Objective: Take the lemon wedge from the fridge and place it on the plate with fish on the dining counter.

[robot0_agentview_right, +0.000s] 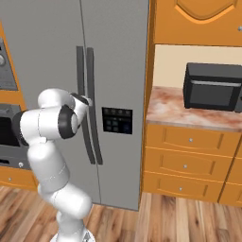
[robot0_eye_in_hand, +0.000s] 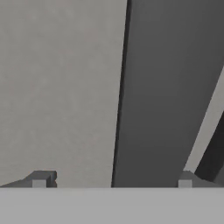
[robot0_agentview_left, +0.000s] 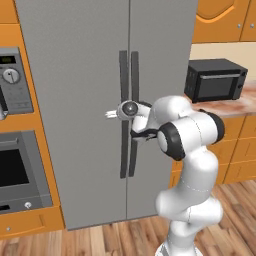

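Fridge (robot0_agentview_left: 80,100) matte grey (both doors closed)

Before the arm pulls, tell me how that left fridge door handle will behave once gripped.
The handle is a long, dark upright bar, so it should be stiff and not flex. Its smooth face in the hand view could let the jaws slip. The gripper is open with the bar between its tips. The tall fridge door will probably feel heavy and swing, not slide.
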Available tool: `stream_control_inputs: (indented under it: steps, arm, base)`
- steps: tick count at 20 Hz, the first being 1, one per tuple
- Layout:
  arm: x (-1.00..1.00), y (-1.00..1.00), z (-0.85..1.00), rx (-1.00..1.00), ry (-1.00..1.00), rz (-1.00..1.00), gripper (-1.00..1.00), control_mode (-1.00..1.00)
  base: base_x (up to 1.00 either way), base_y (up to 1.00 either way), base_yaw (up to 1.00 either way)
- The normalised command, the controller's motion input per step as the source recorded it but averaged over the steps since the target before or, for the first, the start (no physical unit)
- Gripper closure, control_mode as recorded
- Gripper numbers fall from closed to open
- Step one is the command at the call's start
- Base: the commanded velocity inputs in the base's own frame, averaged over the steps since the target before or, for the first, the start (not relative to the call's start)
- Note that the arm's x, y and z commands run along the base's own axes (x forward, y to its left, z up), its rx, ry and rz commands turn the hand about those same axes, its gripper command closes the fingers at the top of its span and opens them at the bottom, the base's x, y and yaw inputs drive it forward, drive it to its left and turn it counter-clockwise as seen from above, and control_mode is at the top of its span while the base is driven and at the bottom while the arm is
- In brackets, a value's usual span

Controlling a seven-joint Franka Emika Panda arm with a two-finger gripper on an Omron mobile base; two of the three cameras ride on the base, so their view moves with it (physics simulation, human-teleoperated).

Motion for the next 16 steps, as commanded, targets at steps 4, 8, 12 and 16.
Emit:
stream_control_inputs:
  steps: [4,8,12,16]
  arm:
    - [0.35,-0.04,-0.32,-0.02,-0.09,0.00,1.00,-1.00]
    - [-0.11,0.00,0.00,0.01,0.00,0.00,1.00,-1.00]
    - [-0.75,0.26,0.00,0.19,-0.01,0.00,1.00,-1.00]
    - [-0.85,0.64,0.22,0.31,-0.01,0.00,1.00,-1.00]
  base:
    - [0.00,0.00,0.00]
    - [0.00,0.00,0.00]
    - [0.00,0.00,0.00]
    - [0.00,0.00,0.00]
